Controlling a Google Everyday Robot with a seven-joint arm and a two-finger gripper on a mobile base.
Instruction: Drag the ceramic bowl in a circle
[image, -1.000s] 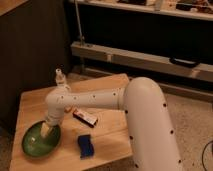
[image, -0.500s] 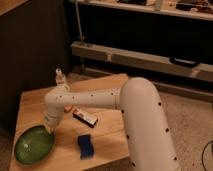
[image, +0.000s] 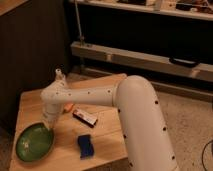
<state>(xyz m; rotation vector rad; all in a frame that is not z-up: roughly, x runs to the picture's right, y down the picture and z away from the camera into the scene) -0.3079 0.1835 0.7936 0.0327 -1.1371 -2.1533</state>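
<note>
Slid left since a second ago, the bowl (image: 32, 144) now sits at the near left corner of the table (image: 31, 106), close to both edges. It rests flat with its mouth facing up. Being round, it has no long axis of its own and points no particular way. The gripper (image: 48, 126) has come from over the bowl's middle to its far right rim, where it is clenched on the edge. The arm (image: 90, 96) reaches in from the right, across the table. A blue sponge (image: 85, 146) lies right of the bowl, apart from it, and a dark bar (image: 84, 118) lies farther back, right of the gripper.
</note>
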